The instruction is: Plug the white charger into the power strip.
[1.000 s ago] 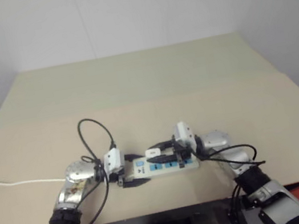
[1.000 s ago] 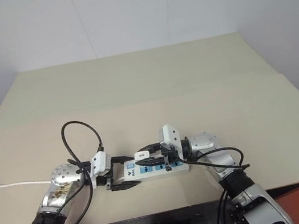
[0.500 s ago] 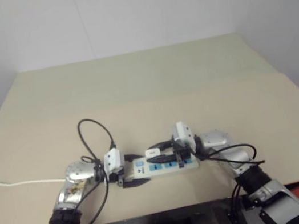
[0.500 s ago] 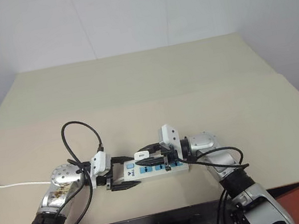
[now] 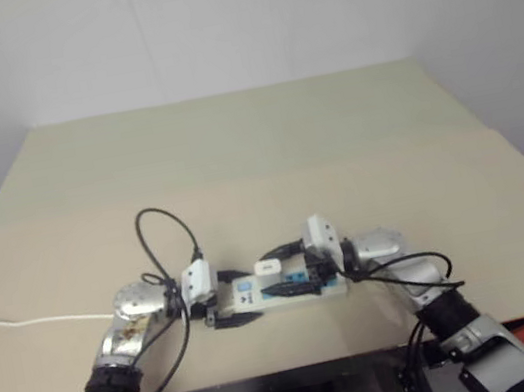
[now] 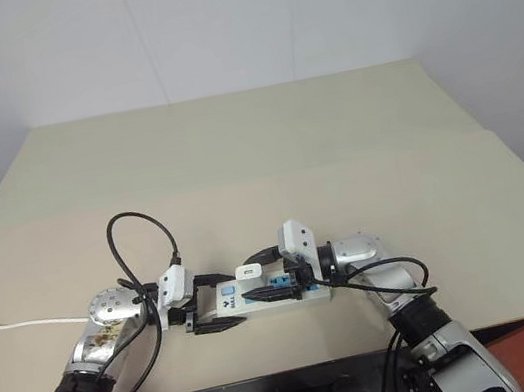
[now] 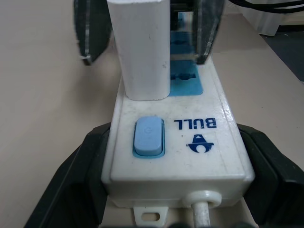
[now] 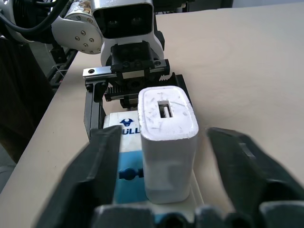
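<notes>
The power strip [image 6: 265, 297] lies flat on the pale worktop [image 6: 263, 145], near its front edge, lengthwise between the two arms; its switch end, with a blue rocker switch [image 7: 149, 137] and blue lettering, faces the left arm, and its thin white cord [image 7: 203, 214] leaves from that end. The white charger [image 6: 249, 271] stands upright in the blue socket [image 7: 186, 84] nearest the switch, its base sitting on the strip's top face; seen from the right wrist, its upper face carries a small rectangular port.

The left pincer [image 6: 210, 305] grasps the switch end of the strip: its black fingers [image 7: 78, 185] press against both long sides of the white bar, one on each side, low against the worktop. The right pincer [image 6: 266, 276] is released; its two black fingers [image 8: 102, 164] stand spread on either side of the charger with a clear gap between each finger and the white block, touching neither the charger nor, as far as can be told, the strip. The two pincers point toward each other along the strip, with the charger between them; a black cable [image 6: 139, 248] loops up from the left wrist over the worktop.
</notes>
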Tool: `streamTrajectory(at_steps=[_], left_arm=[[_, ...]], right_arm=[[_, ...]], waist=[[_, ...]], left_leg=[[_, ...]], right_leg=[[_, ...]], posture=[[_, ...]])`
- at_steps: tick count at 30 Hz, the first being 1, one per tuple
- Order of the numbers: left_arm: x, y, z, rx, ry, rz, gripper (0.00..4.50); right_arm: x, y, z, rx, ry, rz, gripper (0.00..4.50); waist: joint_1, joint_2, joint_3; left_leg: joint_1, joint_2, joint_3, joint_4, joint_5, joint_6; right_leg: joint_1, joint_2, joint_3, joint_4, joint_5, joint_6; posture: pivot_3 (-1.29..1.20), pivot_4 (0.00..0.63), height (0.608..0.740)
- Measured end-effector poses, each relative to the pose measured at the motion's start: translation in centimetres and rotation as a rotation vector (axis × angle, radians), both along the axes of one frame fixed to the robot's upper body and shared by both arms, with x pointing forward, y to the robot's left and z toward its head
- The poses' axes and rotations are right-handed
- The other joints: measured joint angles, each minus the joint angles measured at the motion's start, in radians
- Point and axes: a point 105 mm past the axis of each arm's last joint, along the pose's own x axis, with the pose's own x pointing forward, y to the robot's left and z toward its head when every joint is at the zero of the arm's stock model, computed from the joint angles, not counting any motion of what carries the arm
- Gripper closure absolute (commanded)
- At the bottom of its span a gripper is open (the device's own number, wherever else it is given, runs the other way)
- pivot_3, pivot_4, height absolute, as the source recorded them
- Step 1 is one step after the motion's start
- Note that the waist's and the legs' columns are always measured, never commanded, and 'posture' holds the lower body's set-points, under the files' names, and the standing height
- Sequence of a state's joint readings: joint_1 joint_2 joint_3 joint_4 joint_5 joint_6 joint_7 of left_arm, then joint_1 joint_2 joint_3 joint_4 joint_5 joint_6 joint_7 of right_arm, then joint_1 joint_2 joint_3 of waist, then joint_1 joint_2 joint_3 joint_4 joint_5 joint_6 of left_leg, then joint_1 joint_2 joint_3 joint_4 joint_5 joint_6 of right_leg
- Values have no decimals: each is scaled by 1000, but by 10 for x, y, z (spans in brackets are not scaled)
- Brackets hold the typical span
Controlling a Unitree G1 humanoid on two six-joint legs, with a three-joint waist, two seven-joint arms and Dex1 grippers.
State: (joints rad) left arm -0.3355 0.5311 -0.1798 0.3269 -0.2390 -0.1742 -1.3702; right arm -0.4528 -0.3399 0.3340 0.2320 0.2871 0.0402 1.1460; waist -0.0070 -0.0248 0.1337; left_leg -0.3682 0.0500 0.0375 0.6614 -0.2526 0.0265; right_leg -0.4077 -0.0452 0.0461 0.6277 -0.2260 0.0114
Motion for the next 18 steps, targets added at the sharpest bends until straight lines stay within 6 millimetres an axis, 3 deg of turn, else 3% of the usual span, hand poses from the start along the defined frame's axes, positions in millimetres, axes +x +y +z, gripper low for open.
streamTrajectory(at_steps=[8, 9, 11, 14, 18], left_arm=[[0, 0, 0, 1, 2, -1, 1183], [-1, 0, 1, 4, 6, -3, 467], [-2, 5, 3, 24, 18, -1, 15], [-4, 9, 6, 20, 26, 10, 15], [-9, 4, 21, -21, 0, -15, 15]], right_arm=[[-1, -6, 1, -33, -22, 6, 28], [-1, -10, 3, -48, -31, 6, 0], [-1, -27, 5, -92, -33, -12, 0], [-1, -46, 6, -122, -21, -45, 0], [-7, -52, 6, -134, -9, -48, 0]], waist=[[0, 0, 0], [0, 0, 0], [0, 0, 1], [-3, -1, 1], [-6, -1, 2]], left_leg=[[0, 0, 0, 0, 0, 0], [-1, 0, 0, 0, 0, 0], [-1, 0, 0, 0, 0, 0], [-3, 0, 0, -1, 0, 0], [-14, 0, 0, -1, 0, 0]], right_leg=[[0, 0, 0, 0, 0, 0], [0, 0, 0, 0, 0, 0], [-1, 0, 0, -1, 0, 0], [-3, 0, 0, -1, 0, 0], [-15, 0, 1, 1, 0, 0]], posture=[[0, 150, 740], [0, 150, 740], [0, 150, 740], [0, 150, 740], [0, 150, 740]])
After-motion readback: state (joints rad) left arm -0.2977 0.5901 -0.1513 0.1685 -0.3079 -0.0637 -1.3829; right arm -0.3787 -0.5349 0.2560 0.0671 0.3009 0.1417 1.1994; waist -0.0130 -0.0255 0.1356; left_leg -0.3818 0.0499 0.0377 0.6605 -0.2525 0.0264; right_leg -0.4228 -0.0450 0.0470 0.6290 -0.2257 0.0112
